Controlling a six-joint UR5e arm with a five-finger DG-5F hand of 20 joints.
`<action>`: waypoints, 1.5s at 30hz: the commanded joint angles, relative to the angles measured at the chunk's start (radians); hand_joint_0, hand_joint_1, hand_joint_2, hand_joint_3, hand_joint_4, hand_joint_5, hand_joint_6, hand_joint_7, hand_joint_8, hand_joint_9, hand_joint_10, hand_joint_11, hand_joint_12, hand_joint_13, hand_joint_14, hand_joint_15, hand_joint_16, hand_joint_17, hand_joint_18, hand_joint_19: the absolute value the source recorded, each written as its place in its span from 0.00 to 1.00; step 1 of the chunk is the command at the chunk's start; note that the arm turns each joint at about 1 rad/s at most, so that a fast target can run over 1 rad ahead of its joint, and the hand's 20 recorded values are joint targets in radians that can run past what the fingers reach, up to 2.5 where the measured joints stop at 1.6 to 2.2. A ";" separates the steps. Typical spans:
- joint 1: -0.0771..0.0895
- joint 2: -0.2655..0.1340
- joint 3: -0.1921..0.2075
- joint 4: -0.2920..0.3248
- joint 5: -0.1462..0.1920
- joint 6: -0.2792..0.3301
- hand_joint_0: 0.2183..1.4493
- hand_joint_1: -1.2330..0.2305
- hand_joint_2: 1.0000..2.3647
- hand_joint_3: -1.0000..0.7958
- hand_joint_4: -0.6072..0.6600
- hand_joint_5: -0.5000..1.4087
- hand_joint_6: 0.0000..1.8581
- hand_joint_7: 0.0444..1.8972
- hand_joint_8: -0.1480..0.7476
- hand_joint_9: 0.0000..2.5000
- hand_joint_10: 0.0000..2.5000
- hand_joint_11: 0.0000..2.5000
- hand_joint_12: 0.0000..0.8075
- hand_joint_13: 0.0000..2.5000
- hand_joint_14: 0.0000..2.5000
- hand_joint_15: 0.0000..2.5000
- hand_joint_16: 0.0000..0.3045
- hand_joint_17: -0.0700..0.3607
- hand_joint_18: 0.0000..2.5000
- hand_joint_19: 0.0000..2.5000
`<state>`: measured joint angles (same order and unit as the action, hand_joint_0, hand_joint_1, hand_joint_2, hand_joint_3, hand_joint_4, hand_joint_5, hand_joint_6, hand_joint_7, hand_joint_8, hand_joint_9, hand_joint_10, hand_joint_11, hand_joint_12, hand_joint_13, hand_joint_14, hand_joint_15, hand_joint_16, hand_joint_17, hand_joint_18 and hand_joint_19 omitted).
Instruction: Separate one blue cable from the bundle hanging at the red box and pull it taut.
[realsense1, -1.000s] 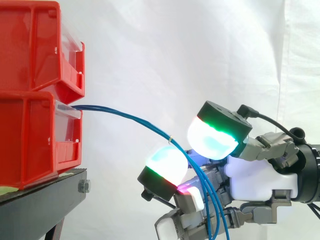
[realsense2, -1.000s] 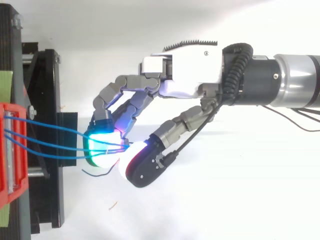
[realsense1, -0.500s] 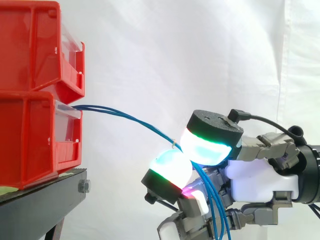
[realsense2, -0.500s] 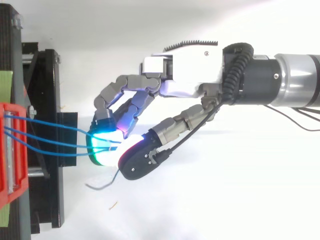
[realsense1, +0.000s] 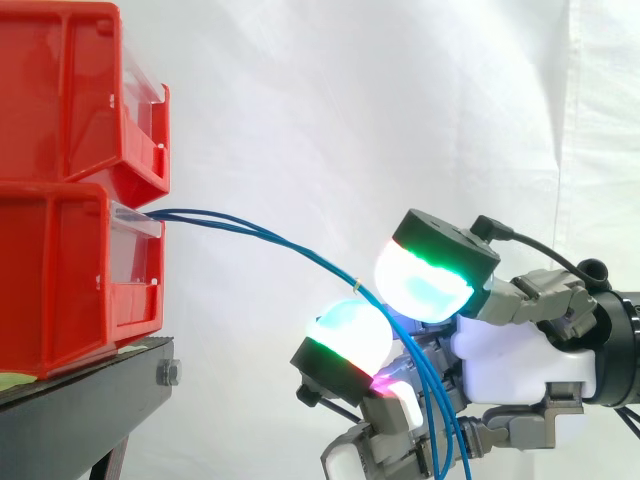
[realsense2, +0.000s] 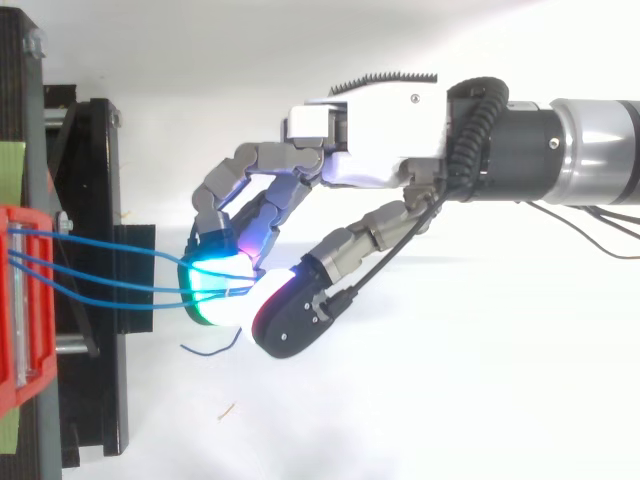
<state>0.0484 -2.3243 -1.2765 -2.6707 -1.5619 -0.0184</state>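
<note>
- Two red plastic bins (realsense1: 70, 190) are stacked on the black stand (realsense1: 90, 390), with their open fronts right at the stand's edge. There's a white curtain (realsense1: 330, 100) behind everything.
- The thin blue cables (realsense1: 260, 232) come out of the front of the lower bin, just under its clear lip. From there they sag in a long arc out past the stand's edge and down toward the hand (realsense1: 520, 350), so they look bowed, not tight.
- From above you can see them leave the bin (realsense2: 20, 300) as separate strands (realsense2: 110, 280), spread apart at the bin and closing in together as they reach the glowing pads.
- There's a tiny yellowish tie (realsense1: 357, 288) around the strands just before they reach the hand.
- The hand (realsense2: 380, 150) comes in from the right, well clear of the stand, with its fingers (realsense1: 430, 285) curled in.
- The upper pad glows white with a green rim. The lower pad (realsense1: 348, 335) is white-cyan with a bit of magenta under it.
- The cables run right between those two pads. In the top view the pads (realsense2: 215, 290) are pressed together with the strands going in between, so the cables are pinched there.
- I honestly can't tell if it's pinching one strand or several.
- Past the pinch, the cables drop down in loops in front of the palm and run off the bottom of the side view.
</note>
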 joint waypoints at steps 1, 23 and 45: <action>-0.005 0.000 0.000 0.000 -0.007 0.000 0.28 0.39 0.00 0.28 0.54 0.17 0.48 0.49 0.50 0.39 0.01 0.35 0.37 0.32 0.01 0.15 0.08 0.29 0.24 0.10; -0.010 0.000 0.000 0.006 -0.007 -0.005 0.41 0.22 0.01 0.34 0.45 0.16 0.50 0.55 0.49 0.37 0.01 0.35 0.37 0.31 0.01 0.15 0.08 0.29 0.24 0.10; -0.012 0.000 0.000 0.009 -0.007 -0.023 0.22 0.42 0.00 0.28 0.56 0.18 0.46 0.49 0.52 0.40 0.01 0.35 0.39 0.32 0.01 0.15 0.10 0.32 0.26 0.11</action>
<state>0.0382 -2.3240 -1.2763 -2.6615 -1.5693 -0.0414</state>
